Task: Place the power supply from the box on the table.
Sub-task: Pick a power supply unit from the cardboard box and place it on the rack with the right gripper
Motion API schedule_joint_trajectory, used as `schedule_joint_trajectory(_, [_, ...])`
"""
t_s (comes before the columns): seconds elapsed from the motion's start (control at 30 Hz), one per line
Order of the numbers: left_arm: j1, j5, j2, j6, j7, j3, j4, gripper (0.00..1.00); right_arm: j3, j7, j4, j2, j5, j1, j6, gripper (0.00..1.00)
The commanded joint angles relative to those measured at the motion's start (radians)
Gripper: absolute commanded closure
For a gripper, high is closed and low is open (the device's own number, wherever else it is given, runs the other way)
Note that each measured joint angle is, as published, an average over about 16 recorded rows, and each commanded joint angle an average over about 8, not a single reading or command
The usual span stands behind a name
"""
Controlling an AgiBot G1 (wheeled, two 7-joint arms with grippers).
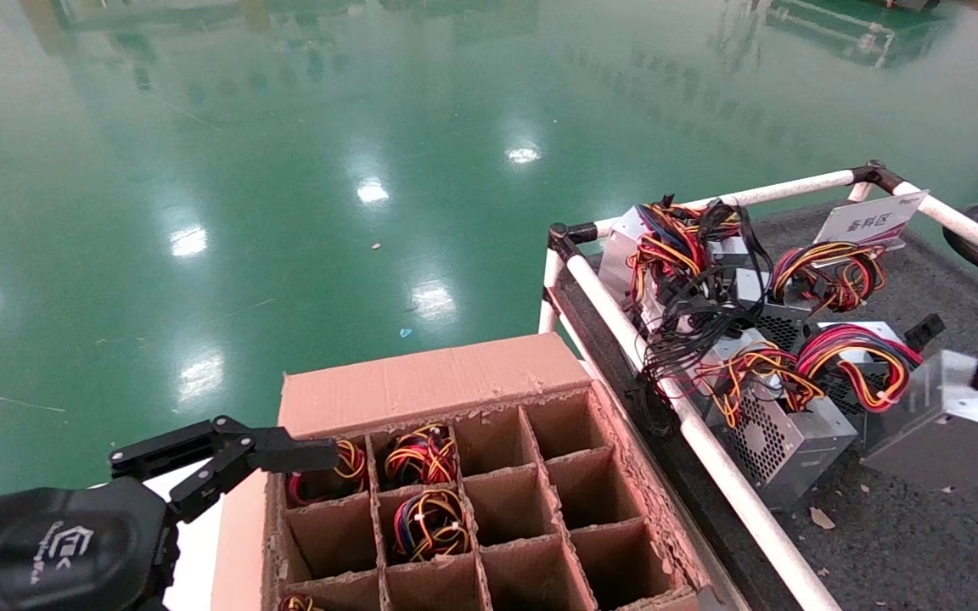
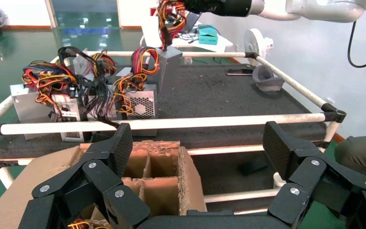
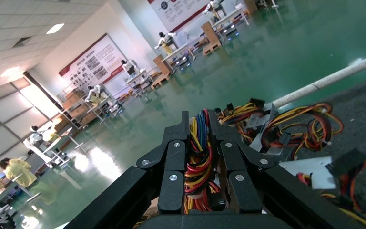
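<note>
The right hand (image 3: pixel 201 183) shows best in its own wrist view: its fingers are closed tight on the wire bundle (image 3: pixel 199 157) of a power supply, red, yellow and blue strands pinched between the pads, with other looped bundles lying on the grey table (image 3: pixel 362 109) beyond. A grip on wires alone is, I judge, the main risk: the unit could swing, slip down through the pads, or snag its leads on the neighbours when set down. In the left wrist view the left hand (image 2: pixel 198 152) is spread wide and holds nothing, poised just above the box (image 2: pixel 159 169); across the white rail (image 2: pixel 171 123) the carried power supply (image 2: pixel 167 67) hangs by its wires, its lower end at or just above the felt close to the other units; contact I cannot tell. In the head view the left hand (image 1: pixel 226 467) hovers over the box's left edge, while the carried unit (image 1: pixel 943 416) sits at the right margin over the table (image 1: pixel 922 526), close beside the power supplies already there (image 1: pixel 761 373), so a bump on lowering is possible. The box (image 1: pixel 421 382) holds wire bundles in three cells near its far left, and a fourth at the near edge; the remaining visible cells look empty.
</note>
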Motion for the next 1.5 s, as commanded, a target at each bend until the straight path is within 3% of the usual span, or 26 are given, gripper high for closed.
schedule_joint_trajectory(0.03, [0.0, 0.0, 0.0, 0.0, 0.0, 0.0, 0.0, 0.0, -0.011, -0.005, -0.005, -0.009, -0.013, 0.012, -0.001, 1.0])
schedule_joint_trajectory(0.73, [0.0, 0.0, 0.0, 0.0, 0.0, 0.0, 0.0, 0.0, -0.152, -0.087, -0.121, -0.177, -0.222, 0.231, 0.088, 1.0])
schedule_joint_trajectory(0.77, [0.0, 0.0, 0.0, 0.0, 0.0, 0.0, 0.0, 0.0, -0.158, -0.092, -0.127, -0.18, -0.232, 0.24, 0.089, 0.94])
schedule_joint_trajectory(1.0, [0.0, 0.0, 0.0, 0.0, 0.0, 0.0, 0.0, 0.0, -0.185, -0.113, -0.146, -0.193, -0.277, 0.283, 0.093, 0.07])
schedule_joint_trajectory(1.03, [0.0, 0.0, 0.0, 0.0, 0.0, 0.0, 0.0, 0.0, -0.187, -0.114, -0.147, -0.194, -0.279, 0.285, 0.093, 0.0])
schedule_joint_trajectory(1.5, [0.0, 0.0, 0.0, 0.0, 0.0, 0.0, 0.0, 0.0, -0.19, -0.116, -0.135, -0.17, -0.289, 0.287, 0.087, 0.0])
